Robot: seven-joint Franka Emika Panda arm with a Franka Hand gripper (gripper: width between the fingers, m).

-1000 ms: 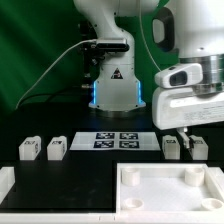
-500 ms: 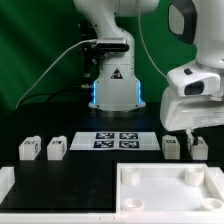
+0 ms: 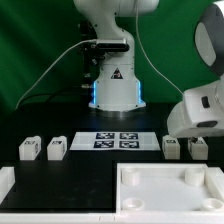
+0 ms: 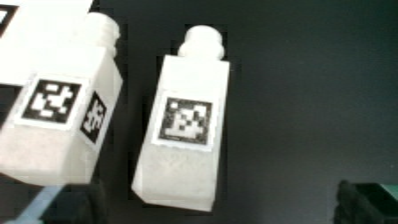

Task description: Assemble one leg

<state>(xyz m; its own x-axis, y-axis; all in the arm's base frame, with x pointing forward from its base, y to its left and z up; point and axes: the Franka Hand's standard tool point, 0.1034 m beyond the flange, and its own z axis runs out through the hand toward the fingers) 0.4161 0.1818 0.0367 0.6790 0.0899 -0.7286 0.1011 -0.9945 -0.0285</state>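
Has brought the gripper (image 4: 210, 205) lower and further toward the exterior view's right over the past second, tilting the white hand down over the two posts on that side. Suggests a reach nearly finished and a pick about to start; has lifted nothing yet. Shows fingertips (image 4: 374, 195) at opposite corners of the wrist view, one dark and one blurred, so reads as spread apart and holding nothing. Finds the leg (image 4: 187, 125) on the black table, standing upright, tag facing the camera, rounded peg end pointing away from the fingertips, roughly between them but not touching either. Finds a neighbouring leg (image 4: 63, 100) just beside it, near parallel, with a narrow dark gap between. Cannot say for sure whether the inner right post (image 3: 171, 147) or the outer right post (image 3: 197, 147) is the centred one. Leaves the two left posts (image 3: 42, 149) well apart from the hand, and the white panel (image 3: 165, 190) waiting in front
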